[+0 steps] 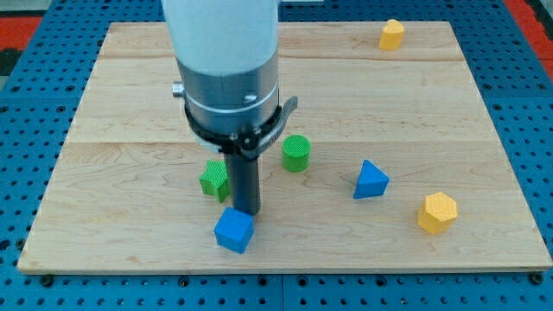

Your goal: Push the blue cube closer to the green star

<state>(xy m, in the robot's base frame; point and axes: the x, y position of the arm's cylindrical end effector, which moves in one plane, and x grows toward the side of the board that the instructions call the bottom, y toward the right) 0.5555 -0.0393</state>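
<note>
The blue cube [234,230] lies near the board's bottom edge, left of centre. The green star [214,180] sits just above and to its left, partly hidden behind my rod. My tip [246,212] stands right at the blue cube's upper right edge, touching or nearly touching it, and just to the right of the green star. The rod hangs from the big white and grey arm body that covers the board's upper middle.
A green cylinder [295,153] stands right of the rod. A blue triangular block [371,180] lies further right, with a yellow hexagonal block [437,212] beyond it. Another yellow block [391,34] sits at the top right. The wooden board [449,112] rests on a blue pegboard.
</note>
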